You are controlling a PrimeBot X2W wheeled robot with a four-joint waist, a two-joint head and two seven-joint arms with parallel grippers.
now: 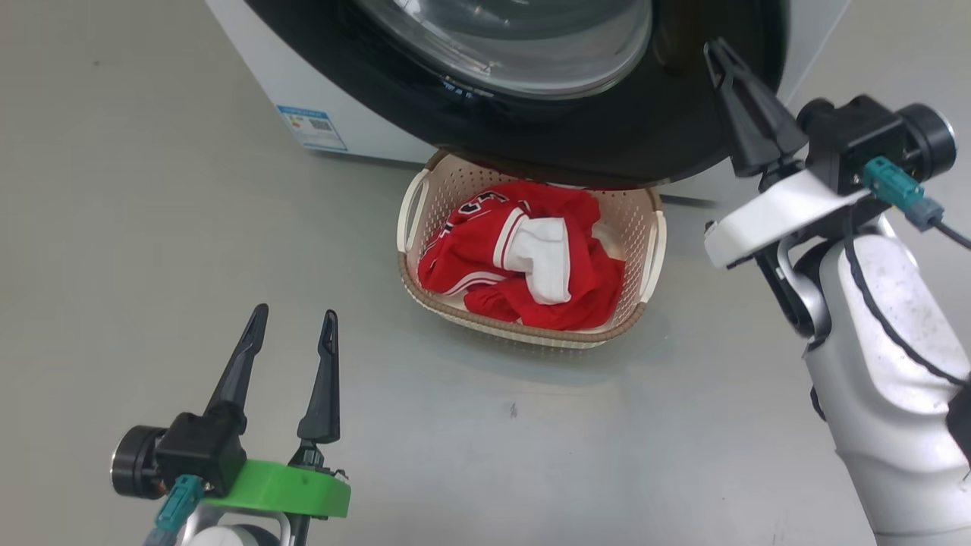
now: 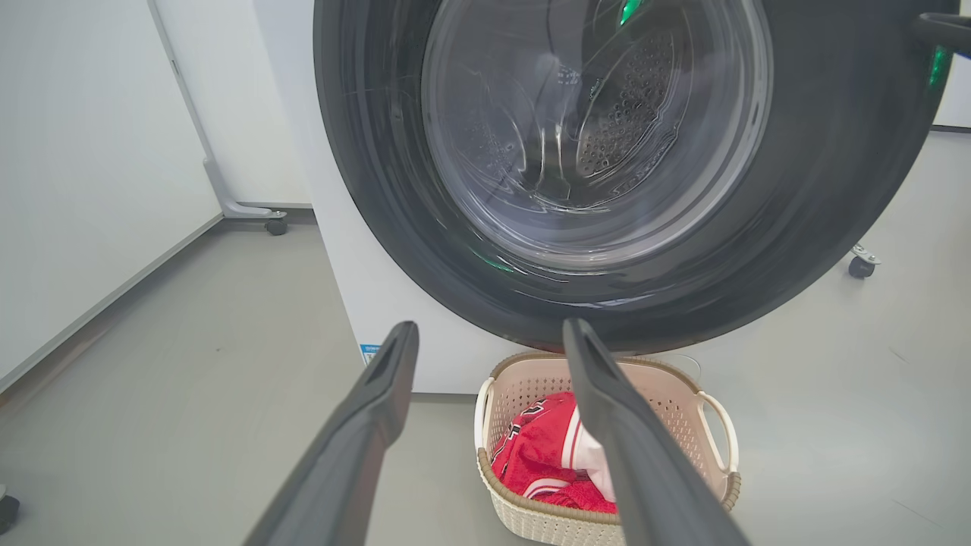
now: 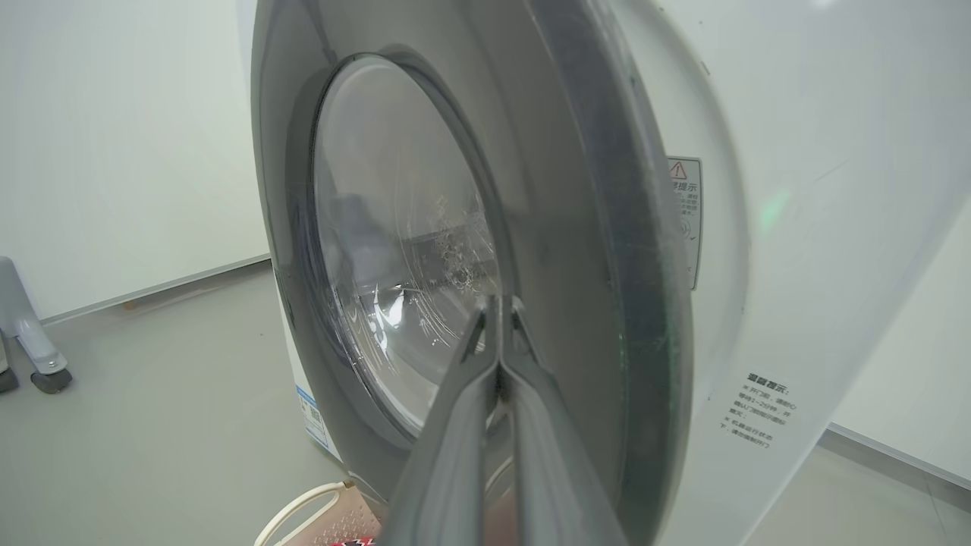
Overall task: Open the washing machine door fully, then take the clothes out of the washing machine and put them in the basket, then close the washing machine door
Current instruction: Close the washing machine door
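1 heap of red clothes (image 1: 485, 250), cream basket (image 1: 531, 336)

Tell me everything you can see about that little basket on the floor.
The basket is small, oval, cream plastic, with perforated walls, a brown woven-look rim and two side handles. It stands upright on the grey floor before the washing machine, its far edge under the black rim of the door, holding crumpled red-and-white clothes.
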